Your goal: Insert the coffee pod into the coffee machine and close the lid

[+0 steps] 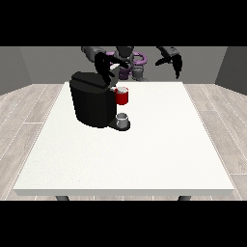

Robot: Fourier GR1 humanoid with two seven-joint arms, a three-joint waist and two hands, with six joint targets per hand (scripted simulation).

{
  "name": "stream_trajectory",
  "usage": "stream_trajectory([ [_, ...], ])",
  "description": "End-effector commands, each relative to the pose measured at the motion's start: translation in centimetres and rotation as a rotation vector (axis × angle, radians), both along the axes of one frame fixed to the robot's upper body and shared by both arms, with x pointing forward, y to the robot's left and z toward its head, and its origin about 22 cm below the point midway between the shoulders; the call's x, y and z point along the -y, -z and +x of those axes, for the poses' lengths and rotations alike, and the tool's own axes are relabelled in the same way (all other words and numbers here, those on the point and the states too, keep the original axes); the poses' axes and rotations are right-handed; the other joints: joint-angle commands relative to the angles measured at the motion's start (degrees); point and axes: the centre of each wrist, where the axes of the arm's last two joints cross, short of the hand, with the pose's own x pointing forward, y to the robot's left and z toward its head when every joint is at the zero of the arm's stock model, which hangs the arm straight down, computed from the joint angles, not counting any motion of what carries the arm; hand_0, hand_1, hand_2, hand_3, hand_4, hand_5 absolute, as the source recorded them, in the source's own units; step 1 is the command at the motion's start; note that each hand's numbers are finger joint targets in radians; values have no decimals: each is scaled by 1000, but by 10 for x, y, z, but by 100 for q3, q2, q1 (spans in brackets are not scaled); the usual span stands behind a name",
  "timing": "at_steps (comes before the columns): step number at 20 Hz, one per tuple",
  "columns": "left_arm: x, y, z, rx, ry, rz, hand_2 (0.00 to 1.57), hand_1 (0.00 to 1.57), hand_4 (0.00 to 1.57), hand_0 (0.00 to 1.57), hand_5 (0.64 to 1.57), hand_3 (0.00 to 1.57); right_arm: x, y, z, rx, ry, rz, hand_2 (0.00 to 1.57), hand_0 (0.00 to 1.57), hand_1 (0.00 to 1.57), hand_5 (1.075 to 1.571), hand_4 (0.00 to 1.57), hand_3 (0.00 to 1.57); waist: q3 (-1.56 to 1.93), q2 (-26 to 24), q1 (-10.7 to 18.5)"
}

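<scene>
Front view, table: we see a large white table [144, 159] filling the middle of the view, with the robot small behind its far edge.
Front view, coffee machine: we find the black coffee machine [91, 103] standing on the far left part of the table, its body wide and dark, its front part turned towards the view's right.
Front view, lid: we make out a pale strip at the machine's top, just under the hand at the view's left; whether the lid is up or down we cannot tell.
Front view, red part: we see a red holder [122, 97] at the machine's front, near its top.
Front view, cup: we note a small grey cup [123, 119] on the machine's base, straight below the red holder.
Front view, coffee pod: we cannot pick out the pod itself; it may be hidden at the machine's top under the hand.
Front view, hand at the view's left: this black hand [105, 65] sits over the top of the machine, fingers pointing down; whether they clamp anything we cannot tell.
Front view, hand at the view's right: this hand [172, 60] hangs in the air well apart from the machine, fingers apart and drooping, holding nothing.
</scene>
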Motion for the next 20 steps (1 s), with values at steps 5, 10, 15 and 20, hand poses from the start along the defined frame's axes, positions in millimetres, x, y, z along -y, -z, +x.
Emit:
stream_trajectory([
  [5,20,-21,12,82,102,4,0,0,365,0,1571,0,-33,-70,5,223,-115,-51,0,0,0,1571,274,0,-87,502,811],
  [10,19,-33,21,93,117,11,0,0,439,0,1571,0,-44,-77,-3,224,-112,-63,0,0,0,1571,102,0,-85,561,1067],
  [15,30,-38,23,138,169,14,0,0,429,0,1571,0,-22,-113,-6,265,-52,-85,0,0,0,1571,0,0,-83,782,1419],
  [20,50,-48,28,152,220,4,0,0,399,0,1571,0,-16,-133,-6,289,-32,-126,0,0,0,1571,0,0,-87,922,1804],
])
